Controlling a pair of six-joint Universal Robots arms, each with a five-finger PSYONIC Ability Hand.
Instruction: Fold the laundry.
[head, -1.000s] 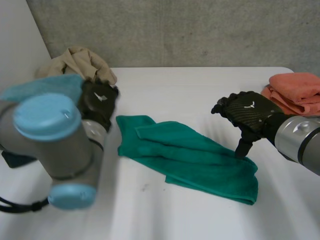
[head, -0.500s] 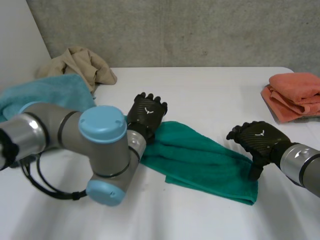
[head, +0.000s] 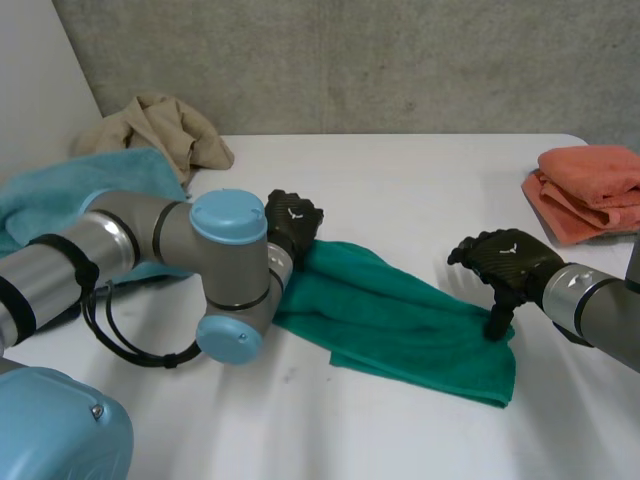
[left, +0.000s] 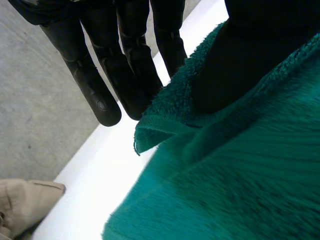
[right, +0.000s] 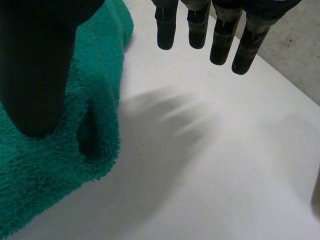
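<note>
Desk: Placing green towel (head: 400, 322) where?

Photographer: Lying crumpled across the middle of white table (head: 420, 180), stretching from left hand (head: 292, 222) at one end to right hand (head: 505, 262) at the other.

Desk: Doing what with left hand?

Photographer: Resting on the towel's end toward the robot's left, just past the light-blue cap of left arm (head: 150, 240). Looking along its palm: keeping fingers (left: 97, 95) straight, tips reaching the hemmed corner and touching its edge, while pressing thumb down into the pile (showing a strip of bare table between thumb and fingers, so not clamping the cloth).

Desk: And right hand?

Photographer: Spreading wide at the opposite end. Planting thumb on the cloth close to its edge; hanging fingers (right: 220, 40) straight over bare table beside the towel, well apart from thumb, gripping nothing.

Desk: Crowding the frame with anything else?

Photographer: Sitting folded in a stack at the table's far right edge, orange towels (head: 585, 180). Slumping in a heap at the far left corner, beige garment (head: 160, 125). Spilling just beside that heap and running partly behind left arm, light-blue towel (head: 80, 185).
</note>
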